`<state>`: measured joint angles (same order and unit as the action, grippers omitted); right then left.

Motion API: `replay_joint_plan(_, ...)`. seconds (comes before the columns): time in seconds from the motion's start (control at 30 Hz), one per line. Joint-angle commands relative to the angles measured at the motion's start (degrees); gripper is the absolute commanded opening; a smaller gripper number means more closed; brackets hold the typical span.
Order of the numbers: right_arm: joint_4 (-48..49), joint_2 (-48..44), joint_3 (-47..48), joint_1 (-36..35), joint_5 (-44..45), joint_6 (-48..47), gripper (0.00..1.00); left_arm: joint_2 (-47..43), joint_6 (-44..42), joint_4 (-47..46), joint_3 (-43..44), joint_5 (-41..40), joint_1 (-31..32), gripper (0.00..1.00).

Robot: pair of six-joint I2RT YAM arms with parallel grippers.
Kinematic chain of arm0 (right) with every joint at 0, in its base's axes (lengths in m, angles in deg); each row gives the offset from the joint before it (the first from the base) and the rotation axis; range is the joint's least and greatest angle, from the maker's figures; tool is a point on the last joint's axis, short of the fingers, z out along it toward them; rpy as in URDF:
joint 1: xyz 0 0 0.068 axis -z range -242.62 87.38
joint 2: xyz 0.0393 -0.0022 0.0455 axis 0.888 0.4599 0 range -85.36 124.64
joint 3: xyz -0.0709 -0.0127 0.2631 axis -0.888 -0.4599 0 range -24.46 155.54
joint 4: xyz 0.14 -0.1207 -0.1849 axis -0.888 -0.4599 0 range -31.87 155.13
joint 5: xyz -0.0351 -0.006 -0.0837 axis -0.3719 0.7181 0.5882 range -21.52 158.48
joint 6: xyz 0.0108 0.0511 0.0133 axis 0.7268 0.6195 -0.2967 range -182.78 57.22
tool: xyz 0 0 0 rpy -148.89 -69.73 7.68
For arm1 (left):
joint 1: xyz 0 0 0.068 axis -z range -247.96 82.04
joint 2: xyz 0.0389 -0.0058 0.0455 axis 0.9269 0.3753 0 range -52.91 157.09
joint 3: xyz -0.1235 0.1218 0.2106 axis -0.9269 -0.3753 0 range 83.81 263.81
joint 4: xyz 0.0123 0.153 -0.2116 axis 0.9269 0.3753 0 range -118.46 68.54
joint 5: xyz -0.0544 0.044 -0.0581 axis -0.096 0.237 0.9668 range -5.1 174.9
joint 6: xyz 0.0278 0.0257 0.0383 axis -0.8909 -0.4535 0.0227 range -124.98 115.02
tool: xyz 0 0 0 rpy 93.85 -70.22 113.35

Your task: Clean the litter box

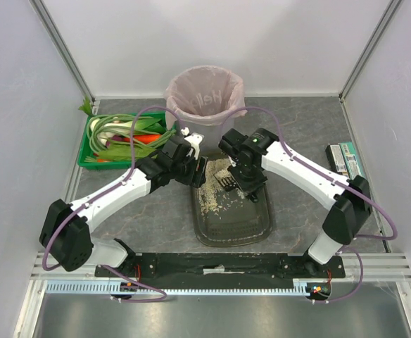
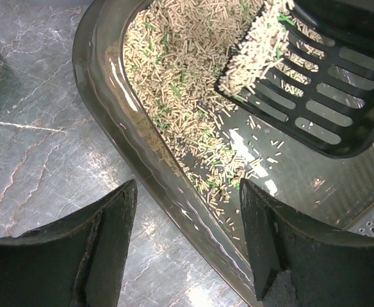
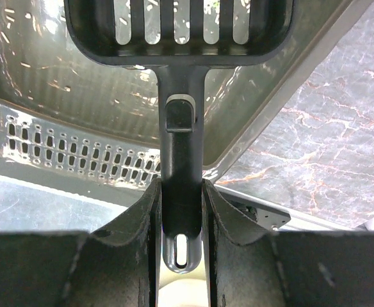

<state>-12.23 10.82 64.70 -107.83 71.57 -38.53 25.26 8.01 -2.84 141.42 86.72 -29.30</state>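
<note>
The litter box (image 1: pixel 251 229) is a dark olive tray in the middle of the table, with beige pellet litter (image 1: pixel 216 186) heaped at its far left end. My right gripper (image 1: pixel 244 176) is shut on the handle (image 3: pixel 182 166) of a black slotted scoop (image 2: pixel 321 96). The scoop hangs tilted over the tray with litter (image 2: pixel 257 45) on its blade. My left gripper (image 2: pixel 188 185) is open and hovers well above the tray's left rim (image 2: pixel 110 83).
A grey bin with a pink bag (image 1: pixel 204 98) stands just behind the tray. A green crate of vegetables (image 1: pixel 121 139) sits at the back left. Flat boxes (image 1: pixel 346 158) lie at the right edge. A perforated rail (image 1: pixel 191 287) runs along the near edge.
</note>
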Motion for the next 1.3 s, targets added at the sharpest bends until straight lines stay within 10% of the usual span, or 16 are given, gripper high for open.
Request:
replay_joint_plan(0.0,-5.1,-2.9,-3.3,0.1,-1.6,1.8,0.00,0.1,0.5,-0.4,1.7,-0.2,0.3,0.73)
replay_joint_plan(1.27,-4.8,14.1,4.6,0.3,-7.8,-2.5,0.00,7.4,0.8,0.6,2.9,2.9,1.0,0.42)
